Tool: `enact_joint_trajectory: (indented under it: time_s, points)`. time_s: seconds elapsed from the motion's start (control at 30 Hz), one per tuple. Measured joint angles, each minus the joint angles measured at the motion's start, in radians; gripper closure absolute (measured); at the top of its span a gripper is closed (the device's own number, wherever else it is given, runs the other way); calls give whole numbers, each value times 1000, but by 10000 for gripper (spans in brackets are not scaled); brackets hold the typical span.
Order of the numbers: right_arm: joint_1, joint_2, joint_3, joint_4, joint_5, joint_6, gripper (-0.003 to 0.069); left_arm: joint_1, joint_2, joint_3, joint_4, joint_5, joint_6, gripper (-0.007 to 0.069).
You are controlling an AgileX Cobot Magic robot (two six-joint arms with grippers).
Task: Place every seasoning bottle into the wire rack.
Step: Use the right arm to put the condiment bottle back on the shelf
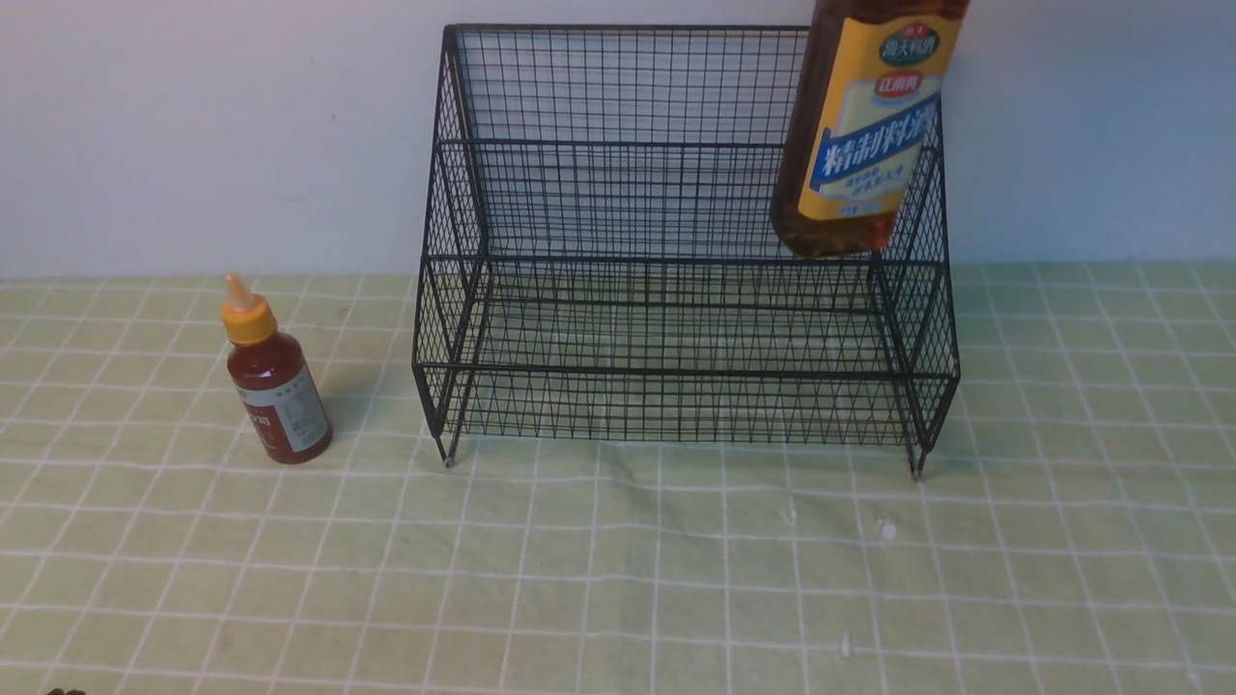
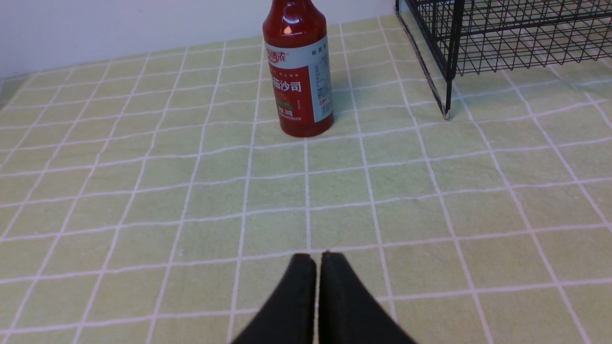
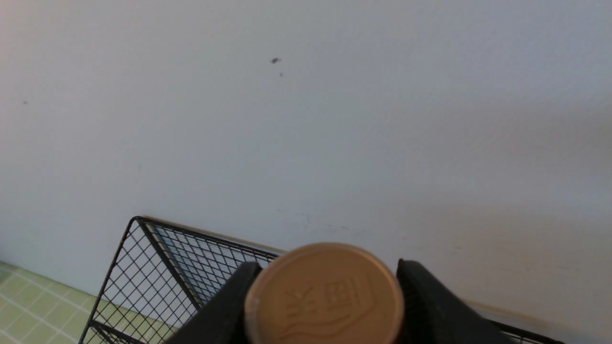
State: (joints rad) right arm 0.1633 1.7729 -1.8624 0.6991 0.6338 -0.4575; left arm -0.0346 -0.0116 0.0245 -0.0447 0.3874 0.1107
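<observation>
While right pincer (image 3: 327,270) holds bottle (image 1: 828,232), label (image 1: 869,125) 精制料酒

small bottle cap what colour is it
Yellow cap with a paler nozzle tip, on the small red bottle; the front view shows it best.

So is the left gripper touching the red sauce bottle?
Apart. Left wrist view shows bare tablecloth between the left gripper and the red sauce bottle.
</observation>
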Motion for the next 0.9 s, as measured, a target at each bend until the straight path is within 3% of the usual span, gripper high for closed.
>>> enact_joint_trajectory:
  time_s: [0.2, 0.37, 0.6, 0.9]
  points:
    - [0, 0, 0, -153, -17, 190, 333, 0, 0, 0, 0, 0, 0, 630]
    - [4, 0, 0, -220, -12, 260, 333, 0, 0, 0, 0, 0, 0, 630]
    - [4, 12, 0, -309, 136, 271, 333, 0, 0, 0, 0, 0, 0, 630]
    - [5, 76, 1, -328, 239, 271, 333, 0, 0, 0, 0, 0, 0, 630]
